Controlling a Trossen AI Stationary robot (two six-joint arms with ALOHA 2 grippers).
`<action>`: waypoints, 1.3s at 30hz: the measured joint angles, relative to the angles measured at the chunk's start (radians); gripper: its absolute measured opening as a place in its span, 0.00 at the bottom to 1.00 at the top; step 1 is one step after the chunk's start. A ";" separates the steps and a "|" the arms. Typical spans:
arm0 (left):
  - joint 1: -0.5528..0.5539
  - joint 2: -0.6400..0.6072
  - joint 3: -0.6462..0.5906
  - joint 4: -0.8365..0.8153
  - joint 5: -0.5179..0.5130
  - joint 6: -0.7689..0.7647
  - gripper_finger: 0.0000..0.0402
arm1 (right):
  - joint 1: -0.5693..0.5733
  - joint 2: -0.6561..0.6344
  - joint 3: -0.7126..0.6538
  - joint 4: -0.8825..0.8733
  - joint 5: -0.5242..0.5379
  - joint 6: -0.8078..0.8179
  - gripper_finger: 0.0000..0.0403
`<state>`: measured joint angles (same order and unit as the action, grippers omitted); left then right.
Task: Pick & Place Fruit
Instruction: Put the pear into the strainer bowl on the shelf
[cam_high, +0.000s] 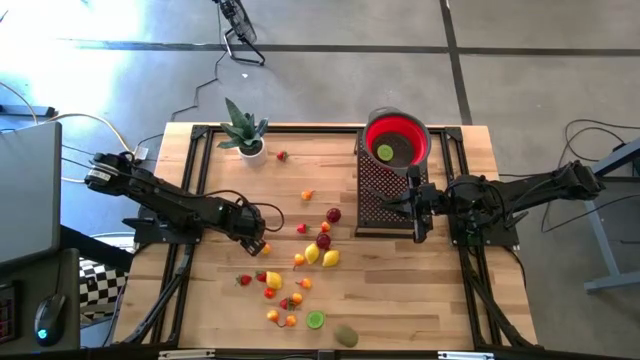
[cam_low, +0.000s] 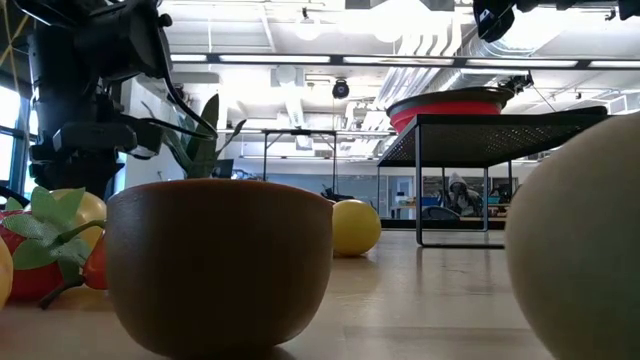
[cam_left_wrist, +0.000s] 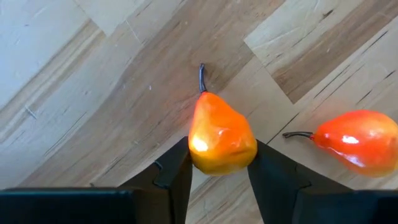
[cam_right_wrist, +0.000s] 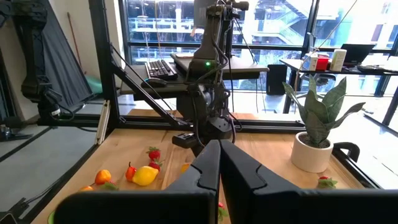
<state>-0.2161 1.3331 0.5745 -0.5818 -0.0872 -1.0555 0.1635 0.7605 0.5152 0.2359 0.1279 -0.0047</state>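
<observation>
We see the left tool (cam_left_wrist: 219, 180) low over the wooden worktop (cam_high: 400, 290), its two dark fingers (cam_left_wrist: 171, 177) set on either side of an orange pear (cam_left_wrist: 221, 134). Both fingers lie against the pear's wide end, so the tool is narrowed onto it, and the pear rests on the wood with its stem pointing away. A second orange pear (cam_left_wrist: 354, 143) lies just beside it, apart from the fingers.

From above, the left tool (cam_high: 258, 240) is at the left edge of the scattered fruit (cam_high: 300, 270), which lies spread across the middle of the worktop. The right tool (cam_high: 417, 205) hangs over the black mesh stand (cam_high: 385, 195), its fingers pressed together and holding nothing. A red bowl (cam_high: 398, 138) sits at the far end of that stand with a green fruit (cam_high: 385, 152) inside. A potted plant (cam_high: 243, 132) stands at the far left corner.
</observation>
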 joint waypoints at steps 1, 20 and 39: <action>0.000 -0.006 -0.001 0.000 0.000 0.000 0.34 | 0.000 0.000 0.000 0.000 0.000 0.000 0.01; 0.000 -0.208 -0.003 0.103 -0.005 0.105 0.33 | 0.000 0.000 0.000 0.000 -0.006 0.000 0.01; 0.016 -0.387 0.001 0.565 -0.080 0.504 0.33 | 0.000 0.000 0.000 0.087 -0.022 -0.075 0.01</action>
<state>-0.2003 0.9461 0.5755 -0.0168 -0.1667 -0.5519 0.1635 0.7604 0.5152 0.3233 0.1055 -0.0798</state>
